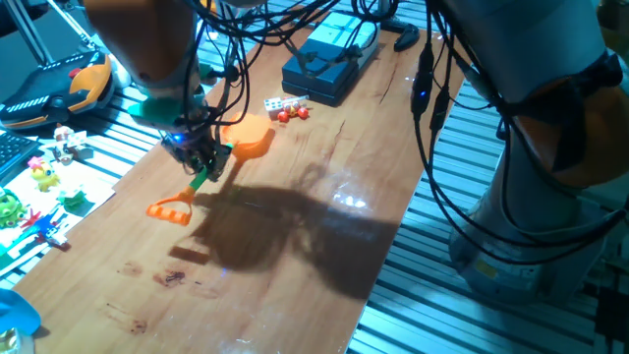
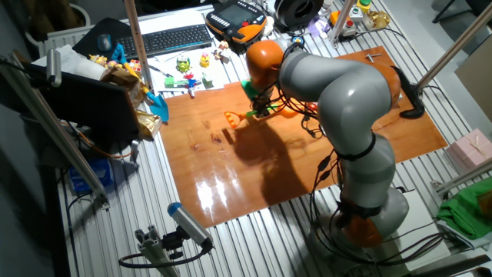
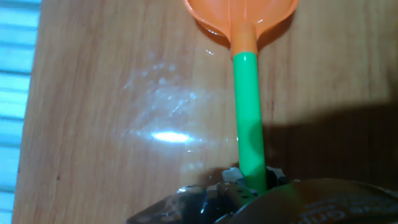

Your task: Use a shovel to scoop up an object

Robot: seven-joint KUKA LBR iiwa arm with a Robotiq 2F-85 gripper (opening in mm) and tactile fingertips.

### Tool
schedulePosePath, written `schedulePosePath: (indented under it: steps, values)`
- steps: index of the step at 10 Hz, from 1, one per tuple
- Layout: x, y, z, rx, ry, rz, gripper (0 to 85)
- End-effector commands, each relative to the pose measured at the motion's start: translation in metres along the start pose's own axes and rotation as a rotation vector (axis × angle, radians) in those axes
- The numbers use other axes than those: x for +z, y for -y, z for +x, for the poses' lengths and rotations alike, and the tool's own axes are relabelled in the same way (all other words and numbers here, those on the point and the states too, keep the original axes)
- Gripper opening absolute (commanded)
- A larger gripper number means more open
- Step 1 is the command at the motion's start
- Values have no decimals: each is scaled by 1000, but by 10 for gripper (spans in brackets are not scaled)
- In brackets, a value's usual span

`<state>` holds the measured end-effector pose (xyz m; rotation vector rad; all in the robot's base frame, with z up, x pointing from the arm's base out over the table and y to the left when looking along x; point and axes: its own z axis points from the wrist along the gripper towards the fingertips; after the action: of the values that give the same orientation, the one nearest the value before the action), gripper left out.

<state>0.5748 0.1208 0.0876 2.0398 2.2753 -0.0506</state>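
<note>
We see one shovel (image 1: 211,167) on the wooden table (image 1: 295,265), gripped around its green shaft by the gripper (image 1: 203,157), whose jaws are closed narrowly on that shaft. In the hand view the green shaft (image 3: 250,118) runs straight up from between the fingers to the orange scoop blade (image 3: 239,17), which lies over bare wood. In one fixed view the orange blade (image 1: 251,138) points toward the far end of the table, while the orange D-shaped loop (image 1: 169,209) sits lower, nearer the left edge and at or just above the wood. We cannot tell whether the blade touches the surface.

We count two objects (image 1: 273,105), small white cubes with coloured dots, lying beyond the blade toward the far end, apart from it and from the gripper. Beside them lie a few tiny red pieces (image 1: 291,114), roughly three, and just behind them a dark blue box (image 1: 329,59). In the other fixed view the arm (image 2: 346,100) hides the cubes.
</note>
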Motion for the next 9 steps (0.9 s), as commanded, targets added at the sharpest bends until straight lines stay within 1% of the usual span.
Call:
schedulePosePath:
  steps: [1,2,3,5,6,8,9]
  values:
    - [-3,5,-5,3,-16,12,7]
    - [-6,10,-10,-9,-55,30,7]
    - [-8,13,-12,-10,-74,36,7]
    - [-7,15,-16,-13,-77,37,7]
    - [-6,17,-20,-11,-92,32,7]
    - [-6,25,-29,-25,-140,34,7]
    - [-8,27,-29,-26,-145,36,7]
